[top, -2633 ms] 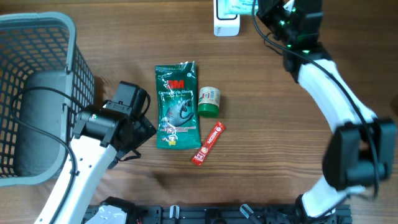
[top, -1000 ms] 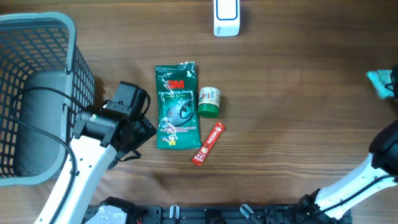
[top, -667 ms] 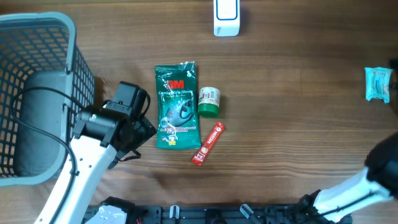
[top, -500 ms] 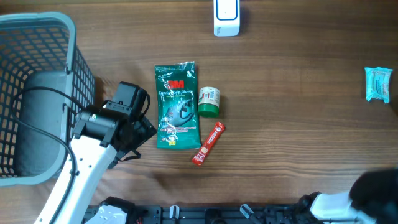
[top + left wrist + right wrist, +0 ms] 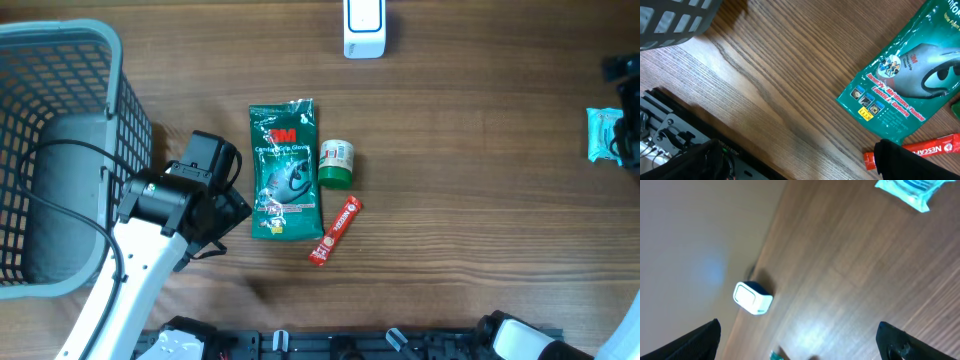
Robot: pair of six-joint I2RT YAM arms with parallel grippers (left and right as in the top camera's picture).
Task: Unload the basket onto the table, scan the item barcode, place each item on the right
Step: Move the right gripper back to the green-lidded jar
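- Overhead view, far left: the basket [image 5: 118,60] and the left gripper [image 5: 232,192] sit exactly as they did a few seconds back. The gripper's jaws are spread wide with nothing in them, parked at 9 o'clock of the green pouch [image 5: 285,170].
- The pouch, the little jar [image 5: 336,163] at its 3 o'clock and the red sachet [image 5: 334,230] at its 5 o'clock have not moved, so by my reading they are yet to be scanned.
- The scanner [image 5: 364,28] at the table's 12 o'clock edge is now unattended. Moments ago the right arm held something at it.
- The change is at the 3 o'clock edge, where a blue packet [image 5: 606,134] now lies flat and alone on the table [image 5: 470,200]. The right arm has let it go and pulled back.
- That item looks dealt with, and picking another is likely next.
- The left wrist view adds the pouch's lower printed corner and the sachet's end, which the overhead shows only small.
- The right wrist view shows the right gripper [image 5: 797,340], barely in the overhead, with jaws wide apart and empty. The packet is at its 1 o'clock and the scanner at 10 o'clock.
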